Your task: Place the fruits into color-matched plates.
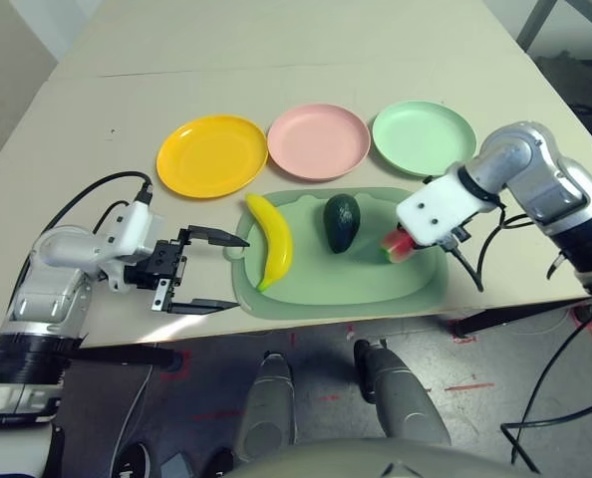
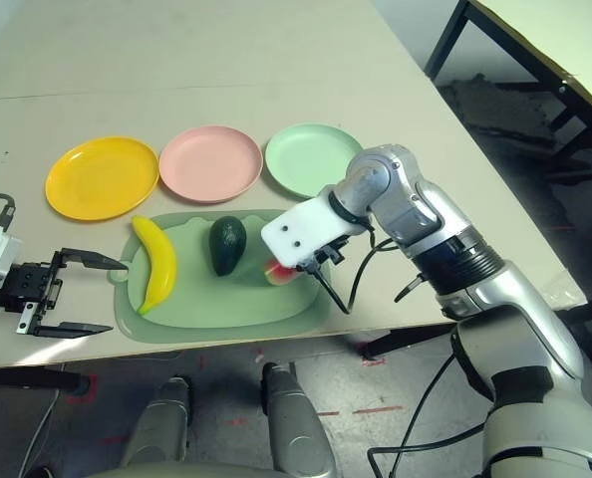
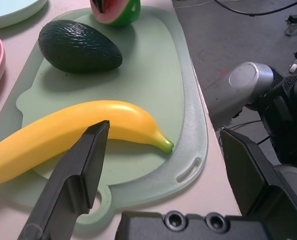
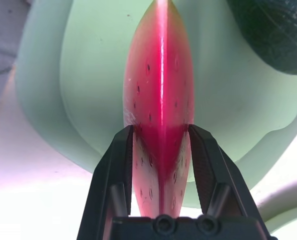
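Note:
The yellow banana [image 1: 271, 242], dark green avocado [image 1: 342, 221] and red watermelon wedge [image 1: 396, 246] are all over the green mat [image 1: 336, 284]. My right gripper [image 4: 161, 131] is shut on the watermelon wedge [image 4: 158, 75] at the mat's right side; whether the wedge still touches the mat I cannot tell. My left gripper [image 1: 239, 273] stands open just left of the mat, its fingers pointing at the banana [image 3: 88, 125] without touching it. Behind the mat, in a row, lie the yellow plate [image 1: 211, 155], the pink plate [image 1: 318, 140] and the mint green plate [image 1: 423, 136], each with nothing on it.
The mat lies close to the table's front edge [image 1: 306, 327]. Beyond the plates the beige tabletop [image 1: 276, 50] stretches far back. Black cables [image 1: 97, 189] trail from both wrists.

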You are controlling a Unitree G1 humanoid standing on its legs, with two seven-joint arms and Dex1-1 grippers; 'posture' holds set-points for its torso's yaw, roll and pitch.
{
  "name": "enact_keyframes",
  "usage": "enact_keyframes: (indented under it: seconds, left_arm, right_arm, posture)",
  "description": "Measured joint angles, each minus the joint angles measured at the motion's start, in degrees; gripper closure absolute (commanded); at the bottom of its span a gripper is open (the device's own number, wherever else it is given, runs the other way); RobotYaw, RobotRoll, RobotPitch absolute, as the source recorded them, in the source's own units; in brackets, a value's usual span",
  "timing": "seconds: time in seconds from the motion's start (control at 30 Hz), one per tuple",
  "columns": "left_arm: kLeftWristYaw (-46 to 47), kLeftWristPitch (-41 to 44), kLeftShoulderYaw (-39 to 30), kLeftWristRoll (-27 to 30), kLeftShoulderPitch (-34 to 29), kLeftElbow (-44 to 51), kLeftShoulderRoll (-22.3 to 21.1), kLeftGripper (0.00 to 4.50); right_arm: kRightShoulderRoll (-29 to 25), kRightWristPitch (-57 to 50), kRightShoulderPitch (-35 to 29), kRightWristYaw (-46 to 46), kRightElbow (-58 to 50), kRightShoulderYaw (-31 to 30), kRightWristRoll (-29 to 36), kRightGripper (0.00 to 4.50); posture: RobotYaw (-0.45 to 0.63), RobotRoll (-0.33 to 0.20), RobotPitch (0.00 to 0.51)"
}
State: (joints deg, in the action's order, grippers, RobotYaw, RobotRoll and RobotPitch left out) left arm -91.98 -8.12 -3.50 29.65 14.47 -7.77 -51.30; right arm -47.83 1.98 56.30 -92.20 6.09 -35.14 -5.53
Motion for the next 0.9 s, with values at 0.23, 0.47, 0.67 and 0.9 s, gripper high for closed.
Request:
enact_keyframes:
  seconds: [0.23,0.47,0.67,0.9]
  left_arm:
    - [0.0,-0.11,0.03,-0.14,0.37,-0.14,0.03,0.0]
    - [0.0,-0.18,0.03,-0.46,0.36,-0.14,0.16,0.0]
    - [0.0,-0.37,0.03,-0.58,0.35,-0.15,0.18,0.0]
    - [0.0,-0.6,0.03,-0.59,0.33,-0.16,0.18,0.0]
  right_arm:
    - [-0.7,-3.22,1.06,-0.01,-3.74,-2.37,2.91,2.81]
    - [-0.22,-2.14,1.06,-0.01,-2.66,-2.37,1.78,2.81]
    - [-0.16,-1.23,1.04,-0.01,-1.32,-2.37,0.43,1.13]
    - [0.38,-0.12,0.11,-0.02,-0.21,-2.36,-0.88,0.03]
  posture:
    - [-0.07,0.0,0.214]
    - [-0.07,0.0,0.214]
    - [-0.07,0.0,0.214]
    - [-0.07,0.0,0.213]
